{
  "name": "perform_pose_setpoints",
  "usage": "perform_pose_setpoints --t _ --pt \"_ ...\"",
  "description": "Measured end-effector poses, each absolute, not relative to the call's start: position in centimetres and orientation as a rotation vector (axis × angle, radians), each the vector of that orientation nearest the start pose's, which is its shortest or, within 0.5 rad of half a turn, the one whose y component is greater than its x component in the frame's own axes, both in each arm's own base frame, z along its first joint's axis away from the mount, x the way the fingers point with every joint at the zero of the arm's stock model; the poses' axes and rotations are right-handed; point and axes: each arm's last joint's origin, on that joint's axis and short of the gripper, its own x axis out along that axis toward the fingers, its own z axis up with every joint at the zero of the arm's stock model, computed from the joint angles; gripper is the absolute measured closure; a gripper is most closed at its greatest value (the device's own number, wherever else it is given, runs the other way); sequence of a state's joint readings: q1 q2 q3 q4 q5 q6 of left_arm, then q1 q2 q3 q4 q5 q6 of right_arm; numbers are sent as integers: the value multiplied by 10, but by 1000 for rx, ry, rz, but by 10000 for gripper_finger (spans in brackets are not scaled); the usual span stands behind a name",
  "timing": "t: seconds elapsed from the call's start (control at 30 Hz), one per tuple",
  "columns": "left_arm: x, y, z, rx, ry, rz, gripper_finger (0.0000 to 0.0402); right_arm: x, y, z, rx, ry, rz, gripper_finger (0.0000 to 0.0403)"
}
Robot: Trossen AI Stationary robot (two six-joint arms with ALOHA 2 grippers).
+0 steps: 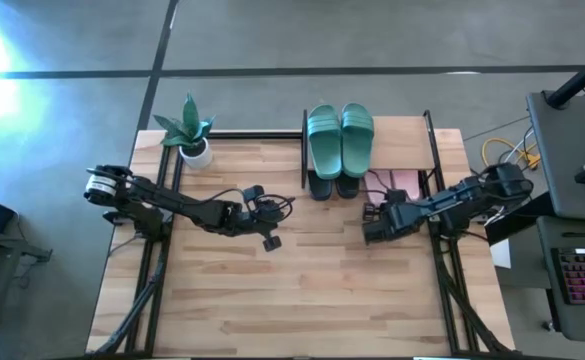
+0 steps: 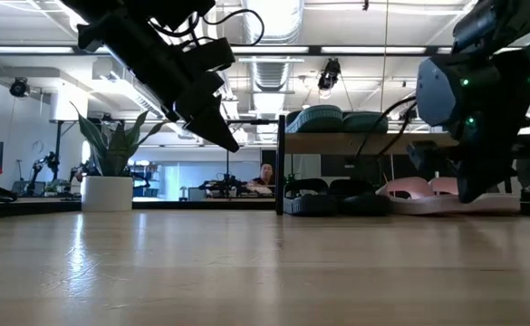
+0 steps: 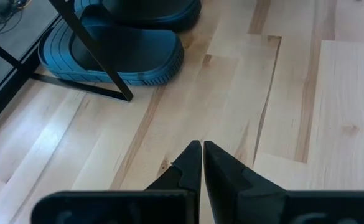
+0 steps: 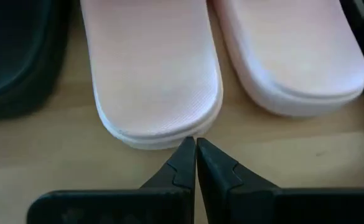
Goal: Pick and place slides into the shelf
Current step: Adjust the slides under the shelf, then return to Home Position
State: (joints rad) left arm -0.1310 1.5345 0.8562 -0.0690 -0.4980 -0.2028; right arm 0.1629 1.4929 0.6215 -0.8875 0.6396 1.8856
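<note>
**All slides on the shelf, both grippers closed and empty**

The green slides [image 1: 339, 139] lie on the shelf's [image 1: 430, 135] top board. The black slides [image 2: 337, 196] and pink slides [image 4: 222, 62] sit on the bottom tier. The right gripper [image 4: 195, 155], fingers together, hovers just before the pink heels. The left gripper [image 3: 201, 158], closed on nothing, hangs over the table [image 1: 302, 290] near the black pair.

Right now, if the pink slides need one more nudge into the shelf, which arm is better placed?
Probably the right. Its gripper, shut, sits right at the heel of a pink slide on the shelf's lower tier. The left gripper hangs over bare table, farther off.
</note>
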Motion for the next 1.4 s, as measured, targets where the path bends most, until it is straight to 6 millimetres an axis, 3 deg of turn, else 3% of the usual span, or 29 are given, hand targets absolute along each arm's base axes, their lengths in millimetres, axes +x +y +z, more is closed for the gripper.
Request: perform_pose_setpoints --t 0.2,0.43,0.73,0.9,1.03,1.17,1.27,1.4 --pt "306 -26 196 42 678 419 398 187 -1 127 684 625 -1558 394" --pt "304 -26 193 45 687 420 398 202 -13 126 762 635 -1466 394" --pt "305 -26 193 42 679 419 398 212 -2 133 778 651 -1358 394" --pt "305 -26 194 33 678 417 398 220 19 150 803 666 -1214 394" --pt "309 -27 200 -123 649 379 398 226 43 185 823 632 -1011 394" --pt "322 -25 221 -254 532 302 398 225 60 249 854 541 -587 394" --pt "335 -13 272 -319 284 148 398 205 56 307 753 424 -274 394" --pt "327 12 344 -350 20 63 398 154 35 368 666 179 -271 394"
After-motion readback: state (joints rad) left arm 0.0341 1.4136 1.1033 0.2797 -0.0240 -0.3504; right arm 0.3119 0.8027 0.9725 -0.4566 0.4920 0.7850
